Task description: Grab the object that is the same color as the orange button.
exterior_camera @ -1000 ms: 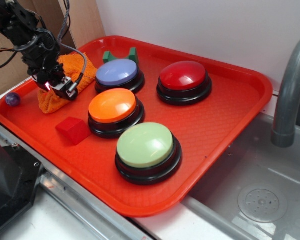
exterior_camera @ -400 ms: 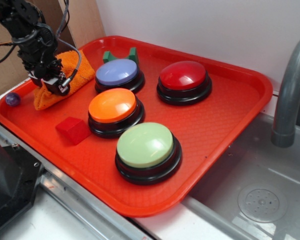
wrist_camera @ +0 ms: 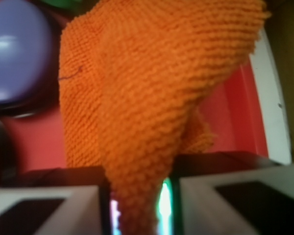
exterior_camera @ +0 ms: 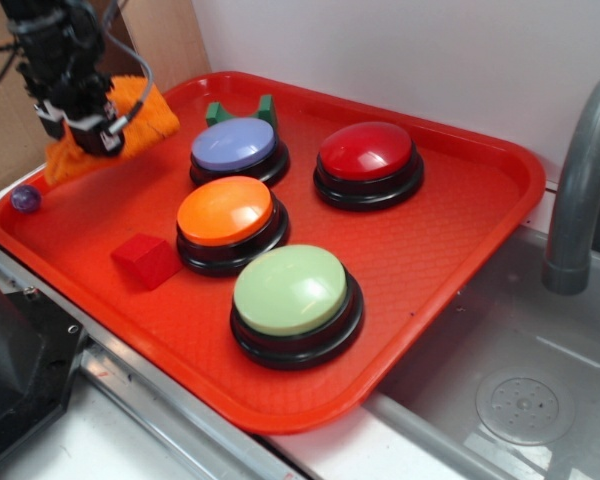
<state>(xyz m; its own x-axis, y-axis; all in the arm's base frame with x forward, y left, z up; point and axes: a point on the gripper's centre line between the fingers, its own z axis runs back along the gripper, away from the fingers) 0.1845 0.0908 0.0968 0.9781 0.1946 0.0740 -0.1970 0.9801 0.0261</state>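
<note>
The red tray carries four dome buttons: green, red, the orange button and a purple one, plus a small red block. Its right half lies bare. At the tray's far-left rim, my gripper pinches the orange cloth, lifted and hanging from my jaws.

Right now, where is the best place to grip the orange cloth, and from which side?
The gripper already pinches a bunched fold of the orange cloth from above. That suits it: soft fabric gathers into a ridge, and the rest hangs free.
</note>
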